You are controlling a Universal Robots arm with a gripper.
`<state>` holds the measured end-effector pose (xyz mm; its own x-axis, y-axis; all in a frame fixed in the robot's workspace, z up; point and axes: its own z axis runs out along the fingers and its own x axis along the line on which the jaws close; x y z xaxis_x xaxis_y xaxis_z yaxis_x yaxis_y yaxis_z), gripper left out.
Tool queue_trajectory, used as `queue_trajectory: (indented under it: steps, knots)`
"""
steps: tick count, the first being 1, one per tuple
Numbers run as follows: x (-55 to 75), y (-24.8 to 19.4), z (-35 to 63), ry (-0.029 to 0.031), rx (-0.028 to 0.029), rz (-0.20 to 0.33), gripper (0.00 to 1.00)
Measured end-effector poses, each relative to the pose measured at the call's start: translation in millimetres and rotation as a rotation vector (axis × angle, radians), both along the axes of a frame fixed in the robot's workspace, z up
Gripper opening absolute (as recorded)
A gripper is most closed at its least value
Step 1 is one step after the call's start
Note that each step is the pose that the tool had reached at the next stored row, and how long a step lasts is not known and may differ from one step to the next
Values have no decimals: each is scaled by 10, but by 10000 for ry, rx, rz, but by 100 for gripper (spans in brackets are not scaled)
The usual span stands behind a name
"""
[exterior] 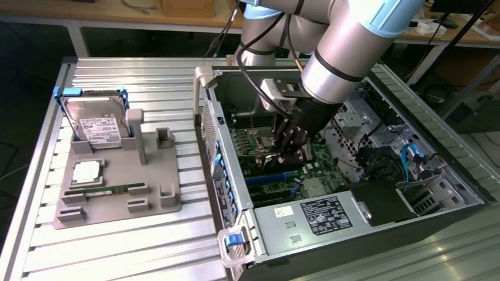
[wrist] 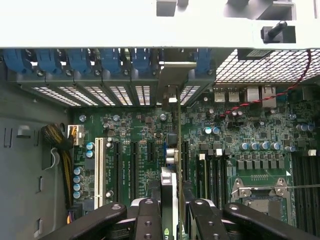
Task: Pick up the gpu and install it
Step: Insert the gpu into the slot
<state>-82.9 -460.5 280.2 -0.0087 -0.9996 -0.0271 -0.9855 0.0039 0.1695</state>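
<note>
Since the gpu (wrist: 169, 192) must seat edge-down in the motherboard (wrist: 135, 132), your fingers (wrist: 149, 220) clamp it upright — bracket (wrist: 173, 75) toward the case wall (wrist: 100, 22).

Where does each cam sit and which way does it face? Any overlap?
Exterior view: off the arm, above, looking down on the table, parts tray and open computer case; the arm and gripper reach into the case.
Wrist view: on the wrist, looking along the fingers at the motherboard; the fingers clamp the gpu edge-on.
Shared: gripper, motherboard, case.
</note>
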Motion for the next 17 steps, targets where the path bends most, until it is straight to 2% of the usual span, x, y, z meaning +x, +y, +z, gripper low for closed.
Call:
queue_trajectory:
  steps: [17]
  knots:
    - [-1,0,-42,0,0,0,27]
